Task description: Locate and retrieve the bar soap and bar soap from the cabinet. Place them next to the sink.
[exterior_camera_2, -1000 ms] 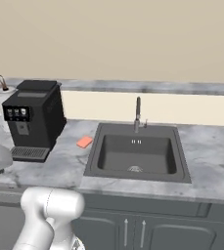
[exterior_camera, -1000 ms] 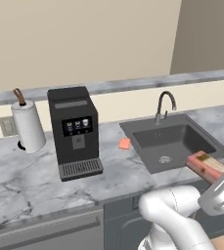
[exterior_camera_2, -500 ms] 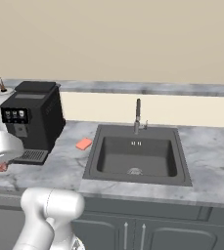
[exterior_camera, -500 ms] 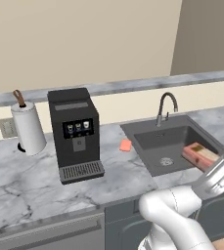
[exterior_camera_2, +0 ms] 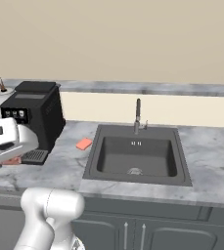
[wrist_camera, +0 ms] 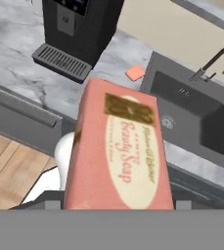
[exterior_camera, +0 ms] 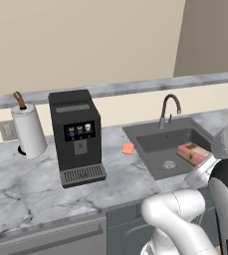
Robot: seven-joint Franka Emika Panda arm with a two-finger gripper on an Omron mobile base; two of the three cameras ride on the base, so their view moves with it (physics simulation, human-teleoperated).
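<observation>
The sink (exterior_camera_2: 136, 156) sits sunk in the marbled grey counter (exterior_camera_2: 206, 161), a dark rectangular basin with a round metal drain and a gooseneck faucet (exterior_camera: 168, 107) at its back edge. To the left of it on the counter we see a black coffee machine (exterior_camera: 76, 134), and further left a paper towel roll (exterior_camera: 29, 130) on its stand. Our arm is raised in front of the counter, and in the left base view the boxed bar soap (exterior_camera: 192, 153) shows at its end, over the right part of the basin. In the hand view that bar soap (wrist_camera: 119, 156) fills the middle, a reddish block with a pale oval label face, standing right in front of the camera with its lower end at the bottom edge, where the gripper's fingertips are; the tips themselves show on both sides of it, closed to about its width. The coral-pink bar soap (exterior_camera_2: 84, 144) lies flat on the counter between the coffee machine and the sink's left rim, near the rim.
</observation>
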